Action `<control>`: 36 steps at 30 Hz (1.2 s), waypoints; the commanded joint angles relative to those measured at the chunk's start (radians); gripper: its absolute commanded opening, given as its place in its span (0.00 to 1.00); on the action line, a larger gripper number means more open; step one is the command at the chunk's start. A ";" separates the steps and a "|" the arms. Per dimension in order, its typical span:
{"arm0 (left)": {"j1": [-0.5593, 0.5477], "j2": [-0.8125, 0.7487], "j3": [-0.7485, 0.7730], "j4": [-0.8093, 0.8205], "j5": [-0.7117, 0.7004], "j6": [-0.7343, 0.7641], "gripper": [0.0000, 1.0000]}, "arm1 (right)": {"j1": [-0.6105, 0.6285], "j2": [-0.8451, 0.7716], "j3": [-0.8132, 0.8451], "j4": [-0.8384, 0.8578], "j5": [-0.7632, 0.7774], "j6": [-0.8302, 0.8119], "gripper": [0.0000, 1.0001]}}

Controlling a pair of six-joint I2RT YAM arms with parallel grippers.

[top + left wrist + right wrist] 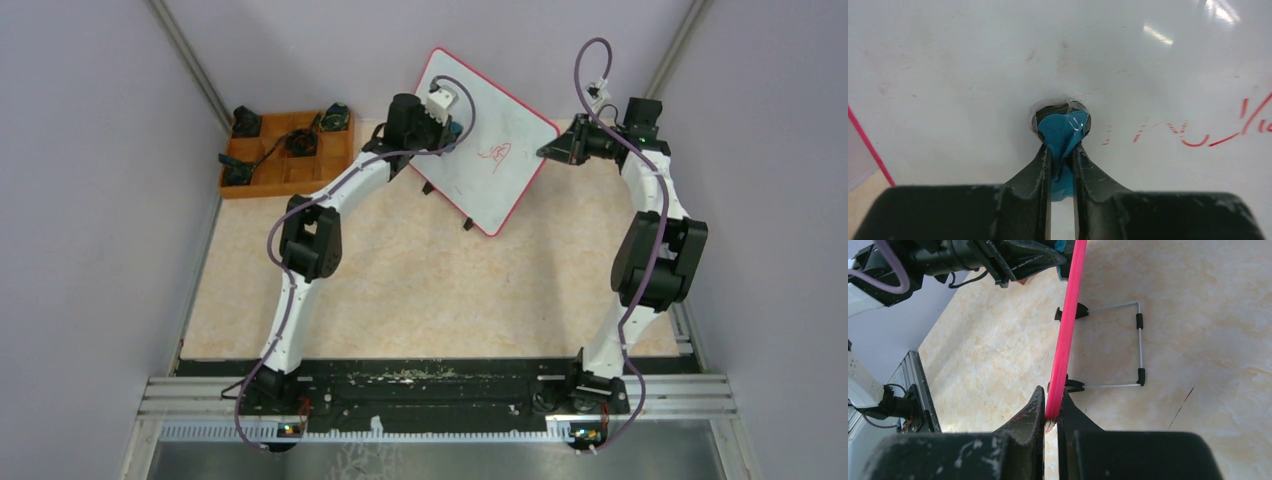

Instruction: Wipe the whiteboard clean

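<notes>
- An orange wooden compartment tray (288,152) sits at the far left, well apart from the work.
- The left gripper (1062,148) is pinched on a small teal wiping pad (1063,129). The pad's tip touches the large white red-framed whiteboard (505,190), which stands tilted at the far middle of the table. A hard sideways drag could pull the small pad from the jaws.
- Red handwritten marks (1198,136) lie right of the pad, unwiped.
- The right gripper (1050,412) clamps the board's right edge. This thin hold could slip under pressure from the left, tipping the board on its wire stand (1139,342).
</notes>
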 commanded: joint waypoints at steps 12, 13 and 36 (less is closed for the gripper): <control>-0.227 -0.041 -0.028 0.010 0.108 -0.102 0.00 | 0.036 -0.064 0.004 0.015 -0.073 -0.051 0.00; -0.226 -0.033 -0.009 0.004 0.099 -0.105 0.00 | 0.036 -0.064 0.003 0.014 -0.072 -0.051 0.00; -0.077 0.064 0.120 -0.013 -0.089 0.030 0.00 | 0.037 -0.071 -0.016 0.039 -0.078 -0.047 0.00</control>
